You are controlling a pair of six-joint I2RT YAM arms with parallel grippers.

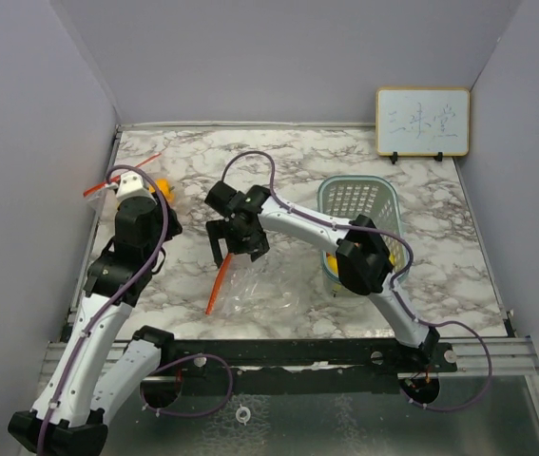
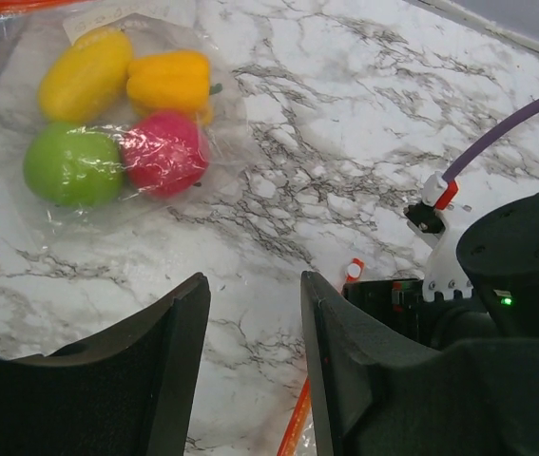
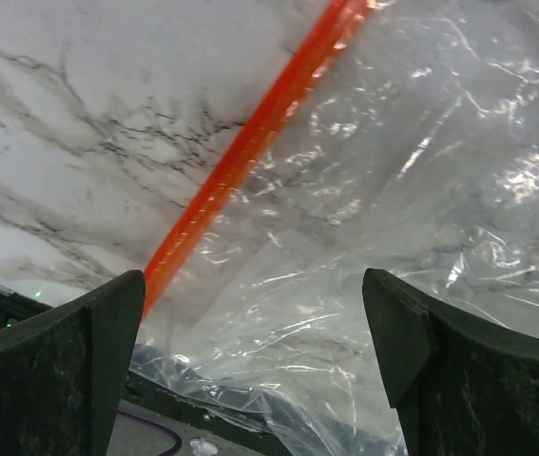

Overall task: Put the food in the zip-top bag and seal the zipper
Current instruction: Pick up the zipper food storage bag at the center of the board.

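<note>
The toy fruits [image 2: 155,147] are bunched up inside a clear zip-top bag [image 2: 12,57], which is laid flat on the marble table [image 1: 440,247] over at the far left. Four are counted: a yellow one [image 2: 86,74], an orange pepper [image 2: 169,84], a green one [image 2: 72,163] and a pink one [image 2: 164,152], all packed touching each other.

From the left wrist view they're seen ahead of the left gripper [image 2: 255,285] and off to its left, well apart from the fingers. That gripper is held partly open. Nothing is pinched in it, and bare marble and part of an orange zipper strip are seen through the gap.

A second bag [image 3: 393,190] is spread out in the middle of the table, with its orange zipper strip [image 3: 250,142] running along its left edge. The right gripper [image 3: 250,285] is hung right over it, fingers spread wide and nothing gripped. It's well apart from the fruits.

So that's two bags and two arms. One pale green mesh basket [image 1: 356,190] is parked to the right, and a yellow bit [image 1: 331,258] can be made out at its near end. It's half hidden by the right arm, so what it is can't be told. One whiteboard [image 1: 422,122] is propped at the back right.
</note>
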